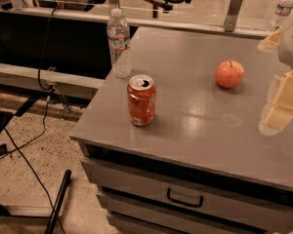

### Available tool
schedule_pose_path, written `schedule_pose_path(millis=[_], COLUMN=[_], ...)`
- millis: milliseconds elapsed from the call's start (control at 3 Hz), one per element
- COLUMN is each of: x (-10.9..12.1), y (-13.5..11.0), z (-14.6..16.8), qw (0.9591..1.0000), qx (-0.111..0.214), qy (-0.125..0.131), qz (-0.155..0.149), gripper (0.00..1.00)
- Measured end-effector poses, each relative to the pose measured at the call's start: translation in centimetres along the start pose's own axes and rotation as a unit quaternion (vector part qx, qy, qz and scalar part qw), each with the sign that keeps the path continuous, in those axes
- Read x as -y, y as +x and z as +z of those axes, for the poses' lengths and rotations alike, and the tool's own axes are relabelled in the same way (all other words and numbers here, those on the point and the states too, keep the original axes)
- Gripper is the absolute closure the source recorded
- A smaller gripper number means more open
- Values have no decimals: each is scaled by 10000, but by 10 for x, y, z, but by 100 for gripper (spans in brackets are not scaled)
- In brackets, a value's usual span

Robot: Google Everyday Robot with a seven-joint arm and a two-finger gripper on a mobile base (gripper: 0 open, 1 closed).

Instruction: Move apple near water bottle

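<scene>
On the cabinet (195,130) sit one apple (229,74), one water bottle (119,45), one can (141,100); jaws rightward, gap unclear.

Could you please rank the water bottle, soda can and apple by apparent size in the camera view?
1. water bottle, tallest.
2. soda can.
3. apple, though about as wide as the can.
The gripper sits at the right edge, right of the apple.

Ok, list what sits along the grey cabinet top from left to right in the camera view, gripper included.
water bottle → orange soda can → apple → gripper, at the picture's right edge, just right of the apple and nearer the camera.
</scene>
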State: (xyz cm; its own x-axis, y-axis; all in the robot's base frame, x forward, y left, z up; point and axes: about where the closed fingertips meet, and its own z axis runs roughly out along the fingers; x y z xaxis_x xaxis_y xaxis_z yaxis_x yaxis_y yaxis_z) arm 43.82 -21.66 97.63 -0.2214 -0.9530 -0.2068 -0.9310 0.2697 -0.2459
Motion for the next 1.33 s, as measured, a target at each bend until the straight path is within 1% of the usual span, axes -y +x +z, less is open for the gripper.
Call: schedule_pose_path(millis=[333, 667, 1000, 1333], x=[0, 21, 61, 101], y=[0, 5, 10, 15], z=[0, 1, -2, 2], qw=[10000, 9999, 9989, 9978], qx=[0, 67, 107, 194], qy=[1, 140, 412, 539], qz=[0, 61, 170, 332], gripper=[0, 0, 0, 0])
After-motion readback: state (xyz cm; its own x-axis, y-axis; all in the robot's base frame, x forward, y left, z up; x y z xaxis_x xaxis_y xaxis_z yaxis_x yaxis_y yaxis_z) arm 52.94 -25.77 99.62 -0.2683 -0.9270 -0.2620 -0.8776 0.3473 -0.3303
